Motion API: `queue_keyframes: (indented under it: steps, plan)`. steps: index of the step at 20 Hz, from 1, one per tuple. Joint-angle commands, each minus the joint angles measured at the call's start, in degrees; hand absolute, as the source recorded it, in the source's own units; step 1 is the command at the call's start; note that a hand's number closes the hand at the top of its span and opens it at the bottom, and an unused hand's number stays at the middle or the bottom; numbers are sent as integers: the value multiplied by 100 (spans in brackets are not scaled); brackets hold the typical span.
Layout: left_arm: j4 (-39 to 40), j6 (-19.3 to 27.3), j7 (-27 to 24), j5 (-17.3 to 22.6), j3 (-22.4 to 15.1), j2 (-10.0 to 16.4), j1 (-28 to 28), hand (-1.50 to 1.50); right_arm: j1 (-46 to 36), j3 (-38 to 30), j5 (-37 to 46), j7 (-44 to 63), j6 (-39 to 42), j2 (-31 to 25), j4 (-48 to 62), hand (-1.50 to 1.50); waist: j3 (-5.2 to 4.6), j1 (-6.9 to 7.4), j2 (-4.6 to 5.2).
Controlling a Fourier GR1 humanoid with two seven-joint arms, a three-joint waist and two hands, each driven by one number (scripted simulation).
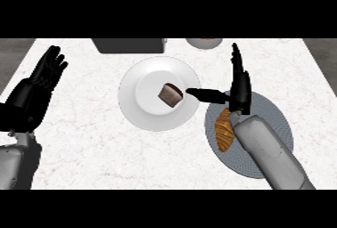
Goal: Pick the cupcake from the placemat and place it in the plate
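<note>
Head view: the cupcake point(171, 94) lay inside the white plate point(141, 109), near the middle of the worktop point(99, 147), and appeared tipped onto its side rather than upright. The right hand point(240, 89) stood just beside the plate's right rim, its fingers point(236, 58) straight and open and holding nothing. Its thumb point(207, 94) pointed at the cupcake. Whether the thumb tip touched the cupcake could not be told.

The right forearm crossed the round grey placemat point(271, 120) near the worktop's right edge, where a golden pastry point(223, 131) lay just beside the arm. The left hand point(39, 84) rested open, fingers up, at the worktop's left edge. A dark box point(128, 45) and a pale bowl point(204, 42) sat along the far edge.

With the cupcake already in the plate, the main risk seemed to lie in the retreat. A thumb that close could nudge the tipped cupcake toward the rim, and the forearm could drag the pastry or shift the placemat.
</note>
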Motion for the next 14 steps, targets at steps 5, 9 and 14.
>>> queue_keyframes:
  steps: [5, 9, 14]
  plan:
    - [-293, -136, -127, -44, -16, -61, 453, 0, 1649, -279, 21, -152, 696, -893, -1632, -150, -1, 1, -3]
    - [76, 177, 160, -264, -54, -216, -214, 0, 1885, -782, -180, -450, 1354, -1108, -1646, -150, 0, -6, 13]
    - [-21, -433, -20, 206, 372, 183, 93, 0, 2421, -1031, 110, -903, 1430, -1190, -1722, -150, -1, 12, 12]
